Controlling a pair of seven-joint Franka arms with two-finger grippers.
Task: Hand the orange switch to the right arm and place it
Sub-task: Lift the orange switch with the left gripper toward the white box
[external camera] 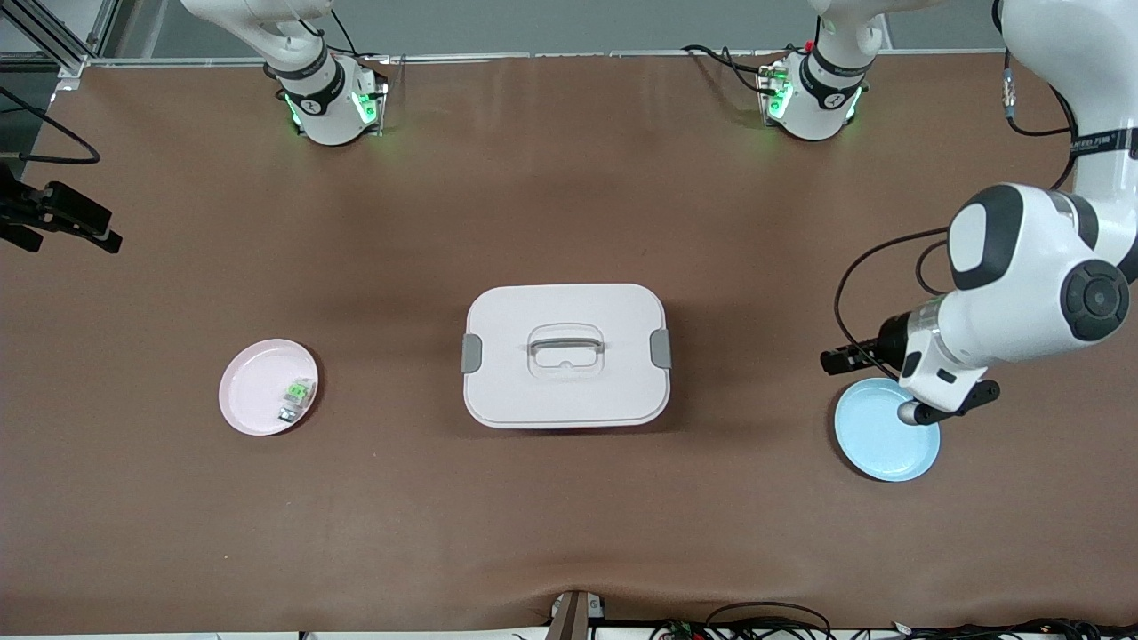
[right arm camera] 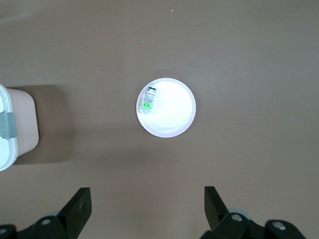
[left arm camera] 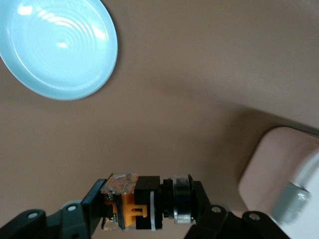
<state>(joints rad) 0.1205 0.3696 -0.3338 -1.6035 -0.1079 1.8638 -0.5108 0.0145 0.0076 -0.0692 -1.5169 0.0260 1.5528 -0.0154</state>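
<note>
orange switch held by left gripper above the blue plate end

orange switch (left arm camera: pixel 132 203) sits clamped between the fingers (left arm camera: pixel 94 199) of the left gripper (left arm camera: pixel 147 204), lying sideways, black-and-orange body at one finger and a dark ringed end at the other. left gripper (external camera: pixel 843 358) is up in the air over bare brown surface (external camera: pixel 569 533) just beside the blue plate (external camera: pixel 876 449), toward the left arm's end of the surface. blue plate (left arm camera: pixel 55 47) shows nothing on it in the left wrist view.

right gripper (right arm camera: pixel 147 209) hangs high over the pink plate (right arm camera: pixel 172 117), fingers (right arm camera: pixel 79 206) spread wide, nothing between them. in the front view the right arm's base (external camera: pixel 324 98) shows at the edge where the bases stand; its gripper shows at the left edge of that view.

pink plate (external camera: pixel 253 396) lies toward the right arm's end of the surface, with a small green-and-white part (external camera: pixel 298 391) on it near the rim. white lidded box (external camera: pixel 566 356) with grey side clips and a top handle sits mid-surface, between the two plates, well apart from both.
</note>
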